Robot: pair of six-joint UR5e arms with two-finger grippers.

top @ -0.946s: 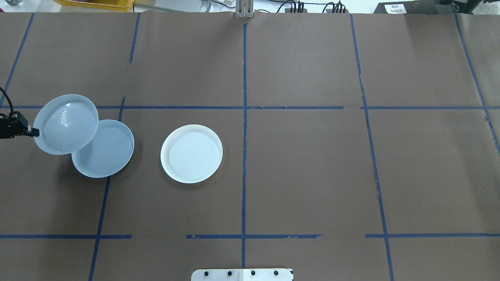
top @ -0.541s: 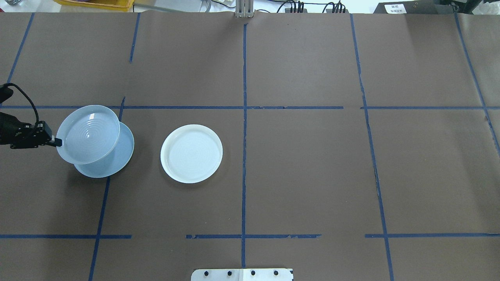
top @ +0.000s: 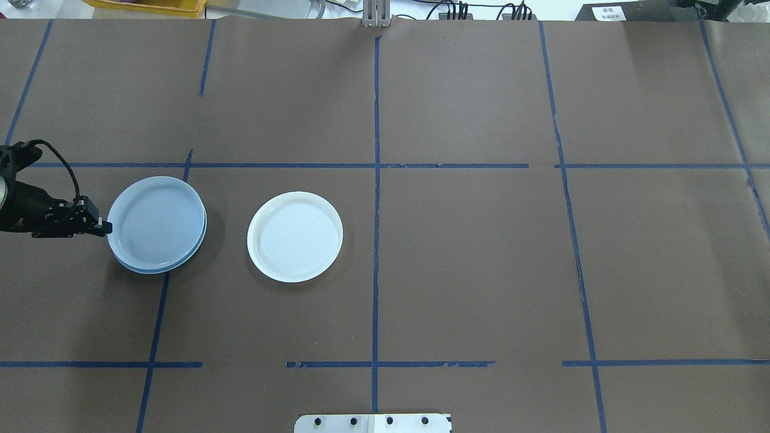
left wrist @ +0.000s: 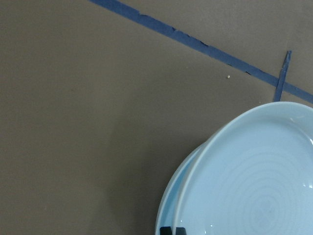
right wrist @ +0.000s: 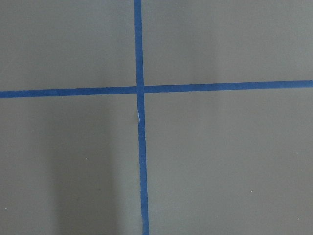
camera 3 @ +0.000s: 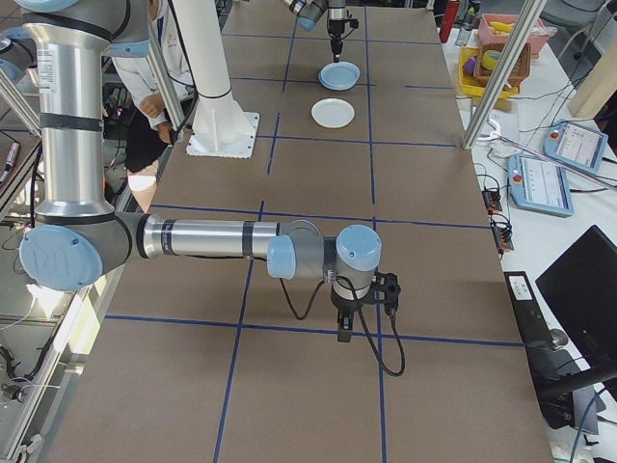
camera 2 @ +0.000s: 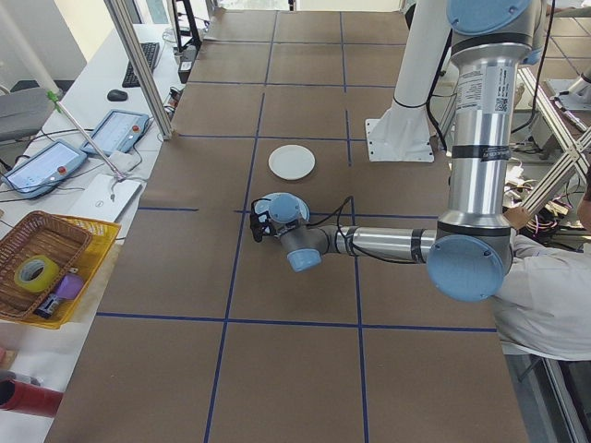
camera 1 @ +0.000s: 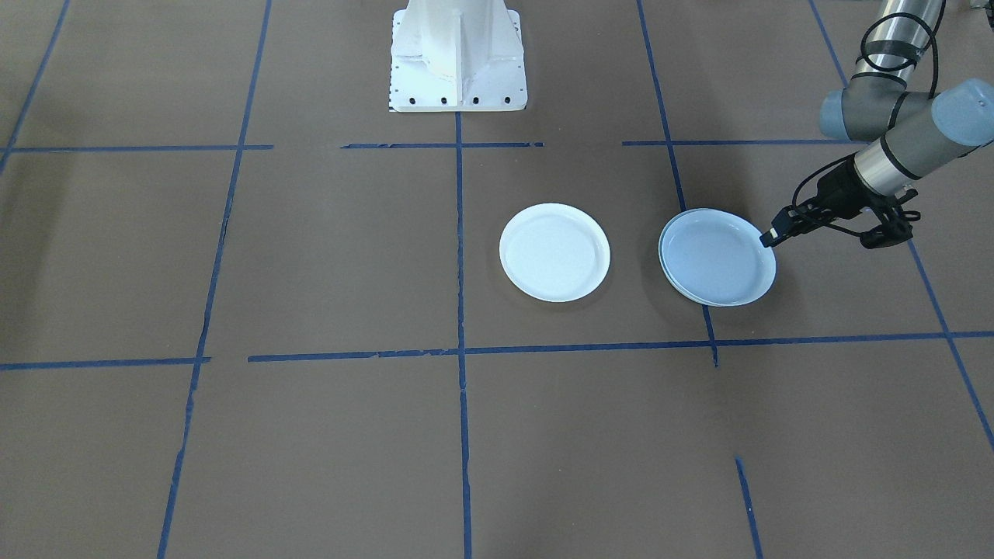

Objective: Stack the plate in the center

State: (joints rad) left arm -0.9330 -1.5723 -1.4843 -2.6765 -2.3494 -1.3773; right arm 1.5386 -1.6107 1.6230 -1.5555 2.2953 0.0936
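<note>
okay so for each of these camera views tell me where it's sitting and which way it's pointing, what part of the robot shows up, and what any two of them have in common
Front-facing: across the table, looking down at the base; left hand at the ringed plate.
Overhead: behind the robot, looking down; left arm, white plate.
Exterior left: table end; left arm near.
Exterior right: opposite end; right hand near.
Left wrist: ringed plate on the center plate.
Right wrist: only blue tape.
Shared: front-facing and overhead show both plate spots.

Glossy smooth ringed plate (top: 157,219); matt brown paper (taped) covers table (top: 457,252).
</note>
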